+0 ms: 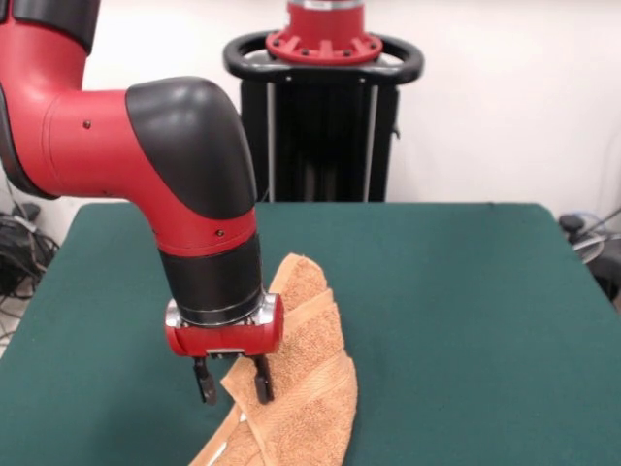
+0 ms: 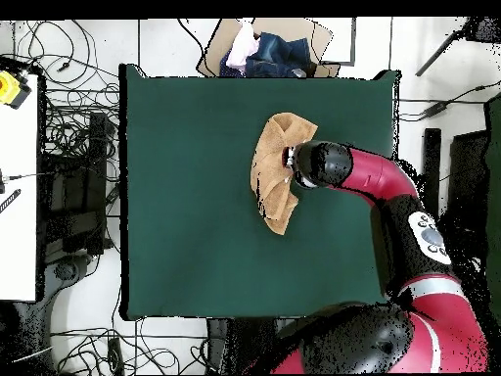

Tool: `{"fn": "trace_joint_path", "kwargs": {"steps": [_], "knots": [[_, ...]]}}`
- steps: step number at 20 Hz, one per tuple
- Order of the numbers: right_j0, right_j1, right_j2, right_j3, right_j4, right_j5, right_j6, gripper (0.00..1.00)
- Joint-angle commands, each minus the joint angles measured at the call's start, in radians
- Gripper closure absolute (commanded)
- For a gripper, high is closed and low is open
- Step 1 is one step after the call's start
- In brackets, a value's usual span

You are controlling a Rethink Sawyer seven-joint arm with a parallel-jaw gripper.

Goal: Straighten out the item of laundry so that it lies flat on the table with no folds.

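Note:
The orange-tan towel (image 1: 301,398) lies on the green table (image 1: 466,291) folded over itself in a long curved shape, with a woven band stripe showing and its lower end running off the picture's bottom. My gripper (image 1: 233,386) points down at the towel's left edge, low over the table. Its fingers stand apart: one fingertip (image 1: 262,388) is in front of the cloth, the other is over bare felt, with a towel corner between them. In the overhead view the towel (image 2: 272,168) lies right of the table's (image 2: 196,196) middle, and the arm's wrist hides the gripper.
The robot's black pedestal (image 1: 325,107) stands behind the table's far edge. In the overhead view a box with a pile of clothes (image 2: 266,49) sits past the table's top edge, cables lie on the floor at left, and a white bench (image 2: 15,196) stands at far left.

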Motion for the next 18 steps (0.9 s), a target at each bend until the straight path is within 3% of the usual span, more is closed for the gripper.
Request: {"fn": "trace_joint_path", "kwargs": {"steps": [1, 18], "knots": [[0.012, -0.009, 0.021, 0.012, 0.013, 0.028, 0.053, 0.0], [0.016, -0.014, 0.024, 0.01, -0.001, 0.039, 0.025, 0.0]]}}
